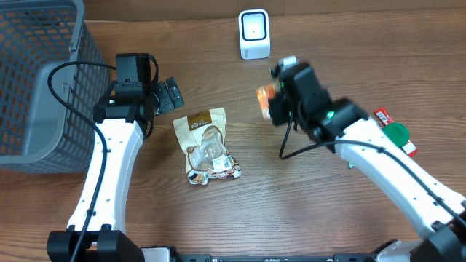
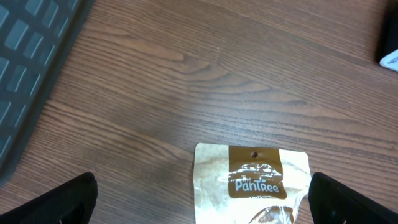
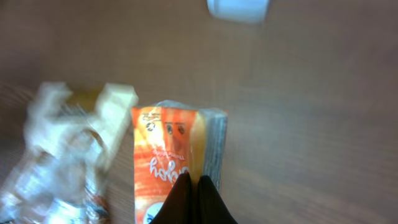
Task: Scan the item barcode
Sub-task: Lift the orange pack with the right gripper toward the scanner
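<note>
Pinching the orange packet (image 3: 165, 155), the right claw (image 3: 194, 193) hides its print at 6 o'clock. The left claw (image 2: 202, 205) gapes, mostly cropped.

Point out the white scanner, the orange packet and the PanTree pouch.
white scanner (image 1: 254, 34): overhead view, middle of its front face.
orange packet (image 3: 163, 146): right wrist view, its orange printed face.
PanTree pouch (image 2: 255, 177): left wrist view, brown label at its top.

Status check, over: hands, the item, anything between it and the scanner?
Right hand shut on orange packet. Left hand open, near brown pouch. Nothing between packet and white scanner.
</note>
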You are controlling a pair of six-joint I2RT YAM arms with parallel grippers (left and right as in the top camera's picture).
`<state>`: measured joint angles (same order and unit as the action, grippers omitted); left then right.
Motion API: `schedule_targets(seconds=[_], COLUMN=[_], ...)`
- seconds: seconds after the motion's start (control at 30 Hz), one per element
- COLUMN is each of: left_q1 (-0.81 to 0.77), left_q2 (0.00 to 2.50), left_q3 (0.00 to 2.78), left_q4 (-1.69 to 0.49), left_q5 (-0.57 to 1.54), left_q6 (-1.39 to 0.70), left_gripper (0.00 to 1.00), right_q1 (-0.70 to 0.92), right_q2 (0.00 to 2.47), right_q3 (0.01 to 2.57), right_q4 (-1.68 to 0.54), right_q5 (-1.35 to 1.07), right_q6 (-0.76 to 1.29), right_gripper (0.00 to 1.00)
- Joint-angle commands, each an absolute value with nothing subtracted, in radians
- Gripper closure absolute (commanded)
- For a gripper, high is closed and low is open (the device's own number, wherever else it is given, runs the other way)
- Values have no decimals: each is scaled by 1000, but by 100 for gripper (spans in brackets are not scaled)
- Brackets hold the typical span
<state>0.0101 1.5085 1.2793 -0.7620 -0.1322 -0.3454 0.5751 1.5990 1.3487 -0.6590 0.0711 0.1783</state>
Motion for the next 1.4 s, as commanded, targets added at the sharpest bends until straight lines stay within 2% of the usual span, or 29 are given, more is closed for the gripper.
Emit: schedule_targets(seconds=[0.0, 0.2, 0.4, 0.67, 0.8, 1.07, 1.37], left_q1=[13, 13, 13, 13, 13, 13, 13], left_q2=[1517, 1517, 1517, 1517, 1517, 1517, 1517], left_q3=[1290, 1290, 1290, 1290, 1290, 1290, 1290], left_q4=[-759, -759, -759, -759, -759, -759, -759], left_q5=[-138, -138, -138, -138, -138, -138, -138], left_q6=[-352, -352, -352, -352, -352, -352, -352], left_gripper=[0, 0, 0, 0, 0, 0, 0], right_q1=[562, 548, 548, 548, 548, 548, 547], right_q2=[1578, 1615, 1668, 1830, 1913, 2061, 2197], right_q3=[1590, 1871, 1911, 1910, 1910, 1910, 1910], right_q4=[-772, -969, -922, -731, -579, -294, -44], right_q5=[89, 89, 106, 186, 284, 288, 310], right_q6=[159, 103, -28, -371, -462, -528, -768], right_gripper=[97, 97, 97, 97, 97, 96, 96])
